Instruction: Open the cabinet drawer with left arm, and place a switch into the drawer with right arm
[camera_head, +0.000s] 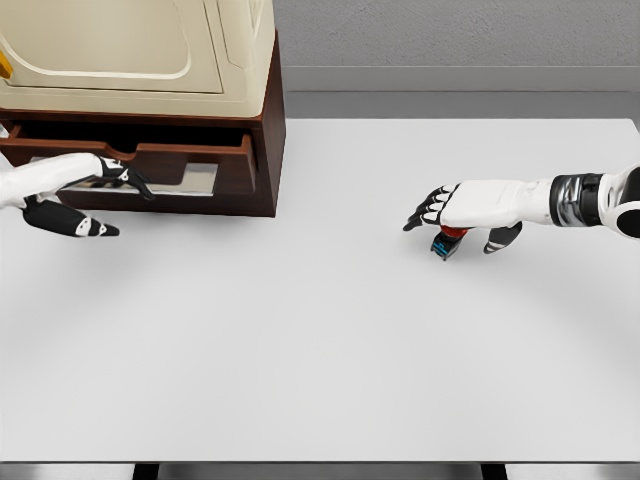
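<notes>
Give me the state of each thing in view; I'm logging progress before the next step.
Drawer: pulled partly open, nothing visible inside.
Switch: on the table, under the right hand.
Left hand: at the drawer front, fingers spread.
Right hand: over the switch, grasp unclear.
Cabinet: upper door closed.

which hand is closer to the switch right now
Right. The right hand hovers directly over the switch, fingers spread. The left hand is far across the table, at the open drawer.

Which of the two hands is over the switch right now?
The right hand, out on the open table, is over the small red-and-blue switch. The left hand is at the cabinet drawer.
</notes>
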